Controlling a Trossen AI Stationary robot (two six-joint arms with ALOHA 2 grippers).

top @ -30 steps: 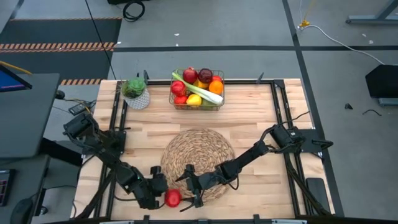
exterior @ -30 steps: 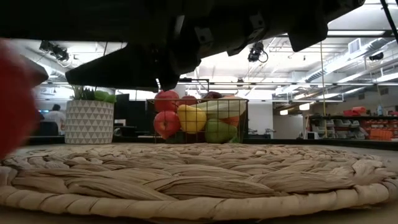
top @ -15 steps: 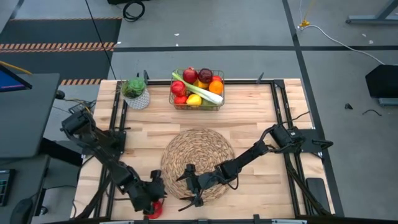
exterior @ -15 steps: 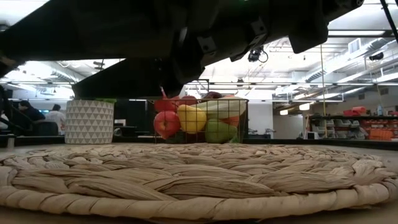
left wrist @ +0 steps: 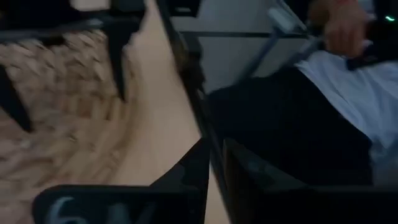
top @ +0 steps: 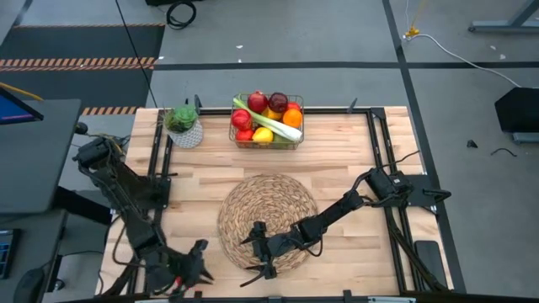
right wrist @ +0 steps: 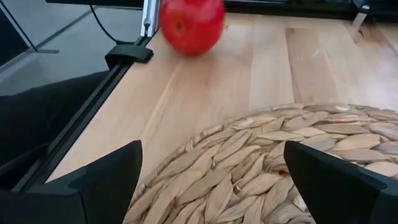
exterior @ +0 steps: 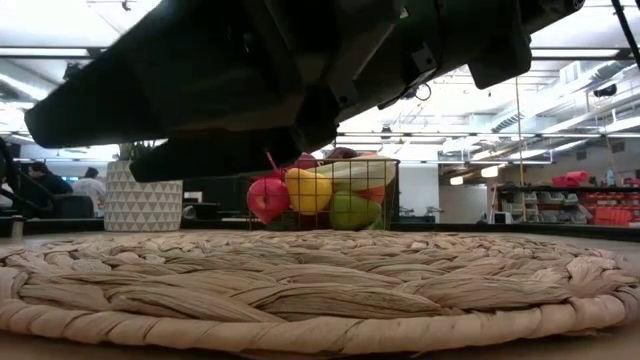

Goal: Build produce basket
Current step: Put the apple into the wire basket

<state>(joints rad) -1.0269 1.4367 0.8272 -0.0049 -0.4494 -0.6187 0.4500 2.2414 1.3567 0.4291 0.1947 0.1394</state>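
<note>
The basket (top: 266, 123) of produce (top: 268, 114) sits at the table's (top: 354, 168) twelve o'clock edge. Right claw (top: 257, 250) — spread wide — hovers over the woven mat (top: 278, 202); left claw (top: 192, 271), pressed together, at seven o'clock.

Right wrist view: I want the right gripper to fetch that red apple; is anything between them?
Nothing visible does. The open right gripper hovers over the woven mat; beyond its rim only bare table leads to the red apple, beside the edge rail. The left gripper is at the table's near-left corner.
</note>
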